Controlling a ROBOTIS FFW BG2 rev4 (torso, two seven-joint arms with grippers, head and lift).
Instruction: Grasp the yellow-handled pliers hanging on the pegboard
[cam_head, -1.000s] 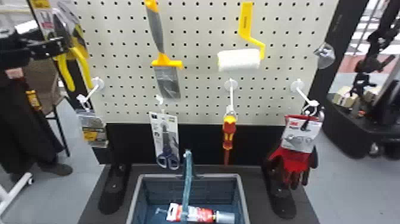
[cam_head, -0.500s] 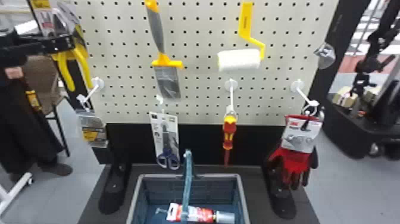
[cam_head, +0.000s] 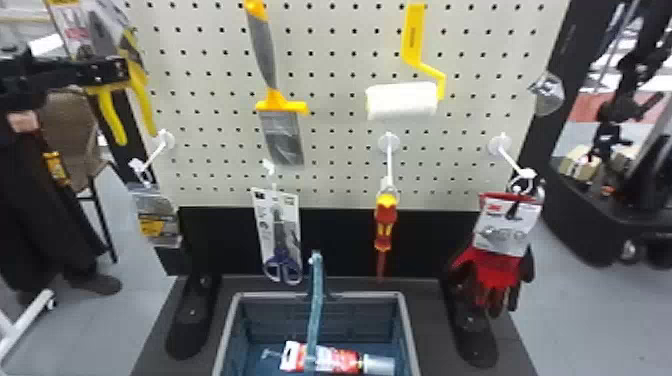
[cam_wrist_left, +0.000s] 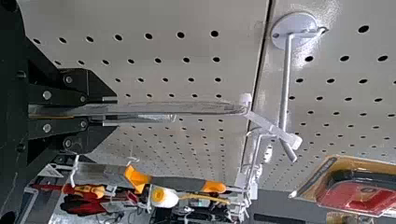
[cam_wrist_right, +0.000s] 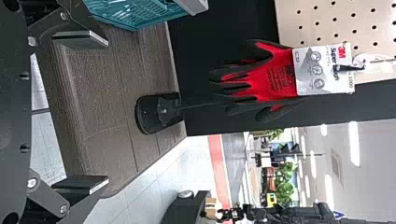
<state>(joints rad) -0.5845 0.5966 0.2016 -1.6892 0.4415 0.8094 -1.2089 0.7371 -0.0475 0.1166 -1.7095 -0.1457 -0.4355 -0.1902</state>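
Both fingers of the left gripper (cam_head: 117, 70) are clamped on the yellow-handled pliers (cam_head: 142, 107), hung handles-down at the pegboard's (cam_head: 340, 165) upper-left corner.

On the red gloves (cam_wrist_right: 261, 77) hung a white card (cam_wrist_right: 322, 65) with a red logo, lettering and round symbols. Print beside the yellow-handled pliers (cam_head: 144, 102), on the scissors card (cam_head: 276, 212) and on the tube (cam_head: 345, 361) was too blurred for me to read.
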